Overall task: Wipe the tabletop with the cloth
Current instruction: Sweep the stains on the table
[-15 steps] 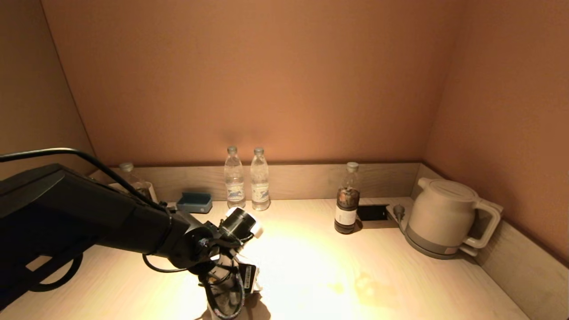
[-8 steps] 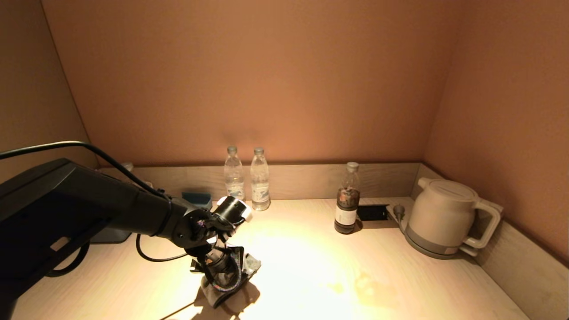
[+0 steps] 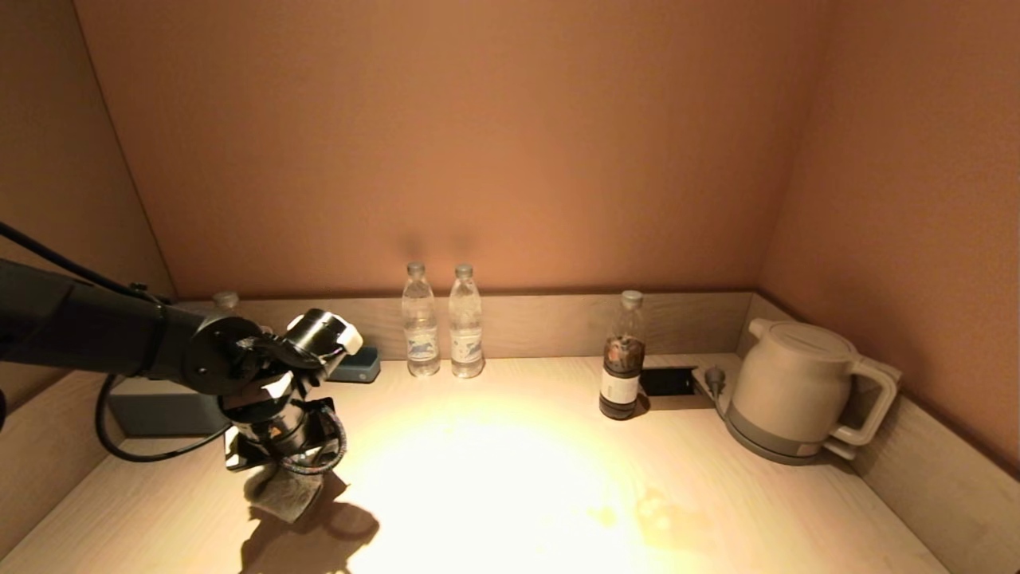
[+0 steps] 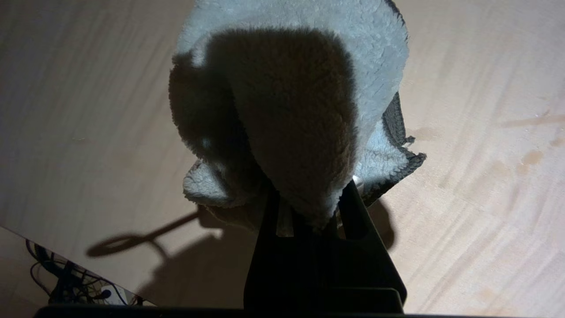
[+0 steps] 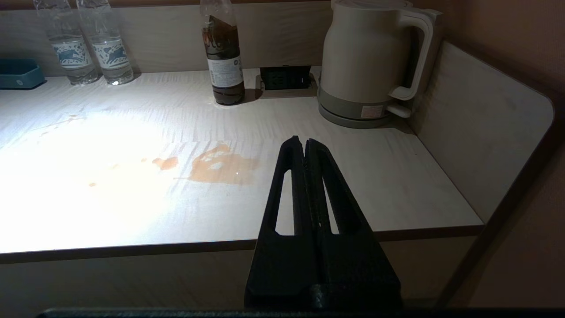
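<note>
Left gripper [image 3: 275, 470] low at lower left of head view, pinching grey cloth [image 3: 280, 496] between its fingers [image 4: 353, 207], cloth bunched and hanging clear of tabletop [image 3: 518, 478], dark shadow just below it. Same cloth [image 4: 291, 101] filling upper centre of left wrist view, fluffy, folded over, lower edge clamped. Right gripper [image 5: 305, 145] pressed together, nothing held, hovering off the front edge of the tabletop [image 5: 110, 185] at lower centre of right wrist view. Brownish stain [image 5: 220, 165] on the wood mid-frame there, smaller spots to its left. Two water bottles [image 3: 442, 323] at back centre, dark bottle [image 3: 622, 359] right of centre, kettle [image 3: 797, 391] far right, blue tray [image 3: 355, 367] behind left arm.
</note>
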Robot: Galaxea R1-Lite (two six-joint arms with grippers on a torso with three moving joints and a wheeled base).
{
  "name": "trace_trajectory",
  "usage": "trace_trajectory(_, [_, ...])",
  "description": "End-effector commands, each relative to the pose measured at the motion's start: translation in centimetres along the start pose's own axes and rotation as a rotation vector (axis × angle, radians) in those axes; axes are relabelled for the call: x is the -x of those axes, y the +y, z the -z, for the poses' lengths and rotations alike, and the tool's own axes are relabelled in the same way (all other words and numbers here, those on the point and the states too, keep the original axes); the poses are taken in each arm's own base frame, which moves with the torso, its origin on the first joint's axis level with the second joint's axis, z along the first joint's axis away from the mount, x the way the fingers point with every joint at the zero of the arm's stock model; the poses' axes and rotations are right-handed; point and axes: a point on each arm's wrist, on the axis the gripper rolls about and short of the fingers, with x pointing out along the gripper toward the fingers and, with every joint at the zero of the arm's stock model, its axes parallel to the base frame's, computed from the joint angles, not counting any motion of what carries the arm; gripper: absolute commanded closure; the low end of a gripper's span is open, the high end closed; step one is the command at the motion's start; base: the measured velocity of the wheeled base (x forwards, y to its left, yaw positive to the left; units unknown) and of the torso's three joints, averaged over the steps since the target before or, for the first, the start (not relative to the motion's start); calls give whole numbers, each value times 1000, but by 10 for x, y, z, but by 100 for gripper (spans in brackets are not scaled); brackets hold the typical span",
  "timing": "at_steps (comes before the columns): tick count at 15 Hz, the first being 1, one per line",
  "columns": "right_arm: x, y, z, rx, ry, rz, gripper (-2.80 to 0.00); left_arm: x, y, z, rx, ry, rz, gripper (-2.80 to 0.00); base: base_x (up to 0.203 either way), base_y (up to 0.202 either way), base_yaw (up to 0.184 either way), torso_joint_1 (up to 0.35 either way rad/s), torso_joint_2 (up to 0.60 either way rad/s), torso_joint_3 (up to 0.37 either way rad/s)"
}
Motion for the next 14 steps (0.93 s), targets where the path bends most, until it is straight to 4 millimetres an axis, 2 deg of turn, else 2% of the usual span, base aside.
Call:
trace_trajectory(1, [0,0,0,0,1,1,0,6,16,-8,45,-12,-12,0,0,0,0,0,0,0])
trace_trajectory(3, [0,0,0,0,1,1,0,-12,27,-6,77,22,-69,0,0,0,0,0,0,0])
trace_trajectory(8, [0,0,0,0,1,1,0,-48,19,3,111,73,-143,0,0,0,0,0,0,0])
trace_trajectory(10, [0,0,0,0,1,1,0,-69,9,6,103,91,-165,0,0,0,0,0,0,0])
trace_trajectory(14, [0,0,0,0,1,1,0,-85,-16,-4,95,69,-133,0,0,0,0,0,0,0])
